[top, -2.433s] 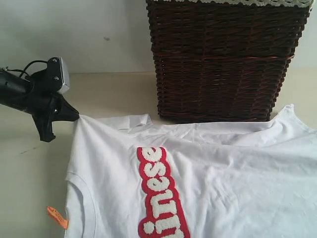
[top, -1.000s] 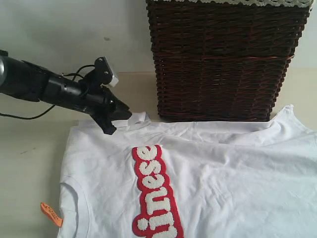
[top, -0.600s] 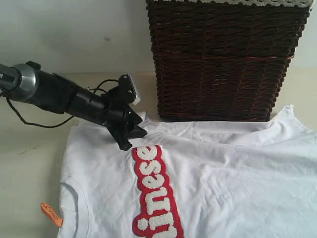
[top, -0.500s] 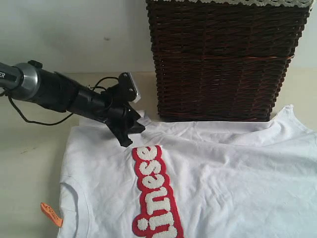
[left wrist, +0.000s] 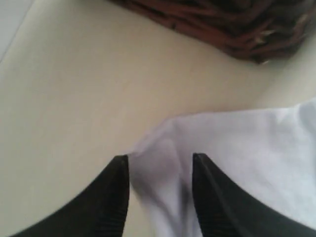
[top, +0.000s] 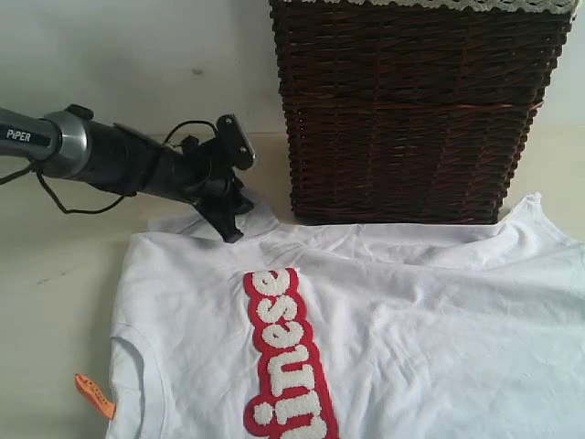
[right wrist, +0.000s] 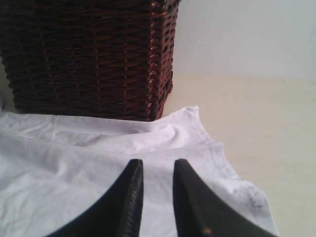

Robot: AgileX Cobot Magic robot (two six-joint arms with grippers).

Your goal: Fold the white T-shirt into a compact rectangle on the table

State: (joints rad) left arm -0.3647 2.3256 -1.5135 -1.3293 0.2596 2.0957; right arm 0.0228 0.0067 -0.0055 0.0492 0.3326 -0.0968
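The white T-shirt point(top: 430, 302) lies spread on the table point(top: 55, 283), with red-outlined white letters point(top: 283, 357) running down its chest and an orange tag point(top: 94, 395) at its left edge. My left gripper point(top: 228, 224) sits low at the shirt's far left sleeve corner, just left of the basket. In the left wrist view that gripper point(left wrist: 159, 159) is open, and the bunched sleeve tip point(left wrist: 163, 163) lies loose between its fingers. My right gripper point(right wrist: 157, 165), out of the exterior view, hovers over the shirt's hem corner point(right wrist: 197, 143) with a narrow gap and nothing in it.
A tall dark brown wicker basket point(top: 411, 110) stands at the back, its foot touching the shirt's far edge; it also shows as the basket point(right wrist: 89, 54) and the basket point(left wrist: 237, 24) in the wrist views. Bare table point(right wrist: 266, 113) lies to the right of the hem. A wall rises behind.
My left gripper dragged the sleeve corner from the far left toward the basket, then opened and let it go. It has since drawn back slightly. The shirt's left edge shifted a little.
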